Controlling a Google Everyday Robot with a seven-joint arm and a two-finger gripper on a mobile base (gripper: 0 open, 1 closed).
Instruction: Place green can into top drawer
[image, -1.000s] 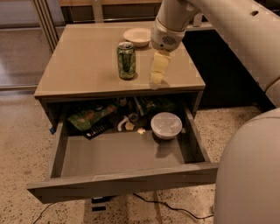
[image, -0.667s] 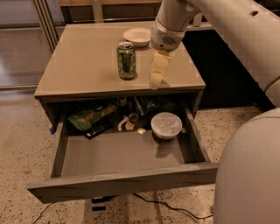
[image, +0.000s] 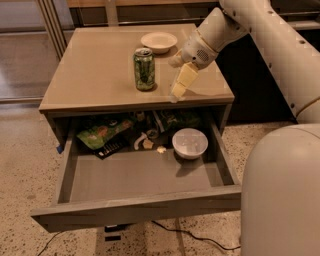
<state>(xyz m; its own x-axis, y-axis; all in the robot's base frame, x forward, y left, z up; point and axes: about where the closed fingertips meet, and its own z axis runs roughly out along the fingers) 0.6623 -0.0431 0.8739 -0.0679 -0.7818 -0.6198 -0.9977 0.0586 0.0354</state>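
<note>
The green can (image: 144, 69) stands upright on the tan cabinet top (image: 95, 65), near its middle. My gripper (image: 180, 86) hangs just right of the can, a short gap away, tilted down and to the left, with its tip close to the cabinet's front edge. It holds nothing. The top drawer (image: 135, 210) is pulled wide open below, its grey floor (image: 130, 175) bare at the front.
A white bowl (image: 159, 41) sits at the back of the cabinet top. At the back of the drawer lie a green snack bag (image: 102, 131), a white bowl (image: 190, 143) and several small items. My white arm and base (image: 280, 190) fill the right side.
The gripper has tilted from pointing straight down to slanting down-left and sits slightly lower. The can and drawer have not moved.
</note>
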